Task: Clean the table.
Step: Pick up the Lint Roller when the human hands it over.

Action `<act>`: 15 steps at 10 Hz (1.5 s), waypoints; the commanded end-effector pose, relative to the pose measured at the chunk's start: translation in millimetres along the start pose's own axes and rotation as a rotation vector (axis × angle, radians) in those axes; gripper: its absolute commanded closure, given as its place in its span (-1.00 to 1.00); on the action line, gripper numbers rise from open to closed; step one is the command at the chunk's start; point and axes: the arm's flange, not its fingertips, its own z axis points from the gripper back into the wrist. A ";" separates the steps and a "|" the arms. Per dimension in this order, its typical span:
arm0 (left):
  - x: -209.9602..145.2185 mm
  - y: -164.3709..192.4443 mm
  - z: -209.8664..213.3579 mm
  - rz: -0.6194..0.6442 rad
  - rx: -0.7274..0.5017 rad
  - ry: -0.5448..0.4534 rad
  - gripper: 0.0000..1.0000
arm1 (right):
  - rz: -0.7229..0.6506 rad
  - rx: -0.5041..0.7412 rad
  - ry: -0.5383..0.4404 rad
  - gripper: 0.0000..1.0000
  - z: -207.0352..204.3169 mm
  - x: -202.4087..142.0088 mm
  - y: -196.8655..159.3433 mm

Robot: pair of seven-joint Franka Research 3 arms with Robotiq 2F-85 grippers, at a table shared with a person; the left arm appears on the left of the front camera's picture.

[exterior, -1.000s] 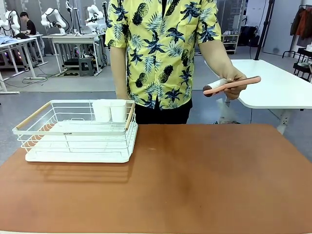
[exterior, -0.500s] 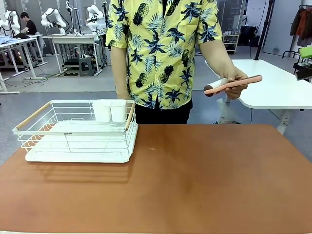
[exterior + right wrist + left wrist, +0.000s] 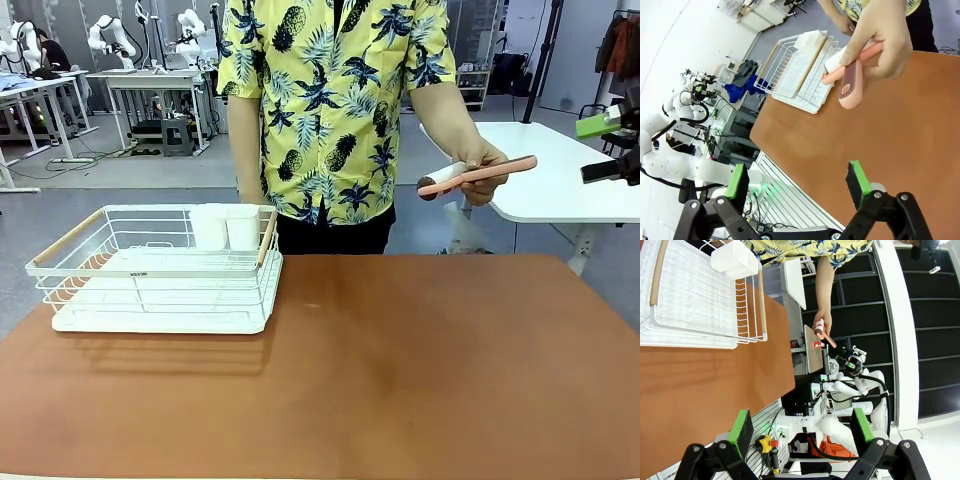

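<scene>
The reddish-brown table (image 3: 400, 370) stretches across the front view with bare wood in the middle. Behind its far edge a person holds a pink-handled tool (image 3: 478, 172) with a white roll, level in one hand above the table's far right. My right gripper (image 3: 610, 147) comes in at the right edge, open, a short way right of that hand. In the right wrist view the hand and pink tool (image 3: 852, 82) sit above my open right gripper (image 3: 796, 181), apart from it. My left gripper (image 3: 802, 427) is open over the table (image 3: 715, 390), holding nothing.
A white wire dish rack (image 3: 160, 270) with wooden handles stands on the table's far left, two white cups (image 3: 225, 226) in its back corner. A white table (image 3: 560, 180) stands behind at the right. The rack (image 3: 695, 305) also lies ahead of my left gripper.
My right gripper has come into the front view from the right edge, moving left toward the person's hand. The hand, the pink tool and the rack have stayed put.
</scene>
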 end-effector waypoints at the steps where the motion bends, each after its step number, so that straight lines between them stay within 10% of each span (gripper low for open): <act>1: 0.8 -1.0 3.0 -0.022 -0.024 -0.007 -1.00 | 0.023 0.017 0.022 -1.00 5.2 1.8 0.9; 10: 0.8 -1.0 3.0 -0.022 -0.024 -0.007 -1.00 | -0.534 -0.062 -0.226 -1.00 -39.3 5.0 -10.3; 15: 0.8 -1.0 3.0 -0.022 -0.024 -0.007 -1.00 | -0.694 -0.164 -0.183 -1.00 -64.2 3.0 -15.4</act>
